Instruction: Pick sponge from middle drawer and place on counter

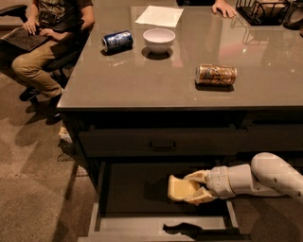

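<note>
While over drawer (142,223), gripper (185,189) tight on sponge (177,188)

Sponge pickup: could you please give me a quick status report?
Gripper shut on sponge, held over the open drawer. Not yet on counter. Blue can, bowl, gold can up there.

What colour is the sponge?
Pale yellow-tan sponge, held by the gripper over the middle drawer; camera view.

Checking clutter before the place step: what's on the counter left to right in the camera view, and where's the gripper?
On the counter: blue can → white bowl → gold-brown can → black wire basket. The paper sheet is omitted; it lies behind the bowl. The gripper is lower down, at the open middle drawer, shut on the sponge.
</note>
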`<state>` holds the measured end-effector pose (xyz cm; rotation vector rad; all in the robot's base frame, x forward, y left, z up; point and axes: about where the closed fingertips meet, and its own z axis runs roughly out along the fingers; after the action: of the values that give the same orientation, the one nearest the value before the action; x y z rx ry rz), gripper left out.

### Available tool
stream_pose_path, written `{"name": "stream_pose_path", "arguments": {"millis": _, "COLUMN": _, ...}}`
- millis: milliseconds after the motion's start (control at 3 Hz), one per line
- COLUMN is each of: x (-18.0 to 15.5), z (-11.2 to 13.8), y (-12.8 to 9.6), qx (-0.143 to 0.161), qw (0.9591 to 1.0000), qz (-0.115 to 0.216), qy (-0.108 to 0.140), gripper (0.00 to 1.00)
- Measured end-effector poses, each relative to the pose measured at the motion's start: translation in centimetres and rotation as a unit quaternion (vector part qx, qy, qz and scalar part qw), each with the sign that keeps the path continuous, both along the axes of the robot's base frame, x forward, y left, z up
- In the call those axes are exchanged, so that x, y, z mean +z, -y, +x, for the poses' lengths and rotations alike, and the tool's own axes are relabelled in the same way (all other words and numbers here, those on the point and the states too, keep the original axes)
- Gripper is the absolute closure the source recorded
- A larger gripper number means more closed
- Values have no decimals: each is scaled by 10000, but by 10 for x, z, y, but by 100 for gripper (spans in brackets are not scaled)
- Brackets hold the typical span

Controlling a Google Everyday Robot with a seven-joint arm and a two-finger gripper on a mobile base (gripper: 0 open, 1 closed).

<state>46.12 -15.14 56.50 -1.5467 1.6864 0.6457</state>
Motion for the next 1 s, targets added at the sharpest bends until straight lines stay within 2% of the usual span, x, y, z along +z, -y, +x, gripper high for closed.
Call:
{"name": "stream_pose_path", "arguments": {"millis": 333, "x": 16, "z": 2, "y": 7, "qx": -13, "qw": 9999, "qz": 106, "qy": 132, "gripper": 100}}
{"name": "stream_pose_path", "arguments": {"millis": 1000, "x": 111, "z": 8, "y": 46, "qx": -13, "qw": 9965, "qz": 168, "qy": 824, "gripper": 100}}
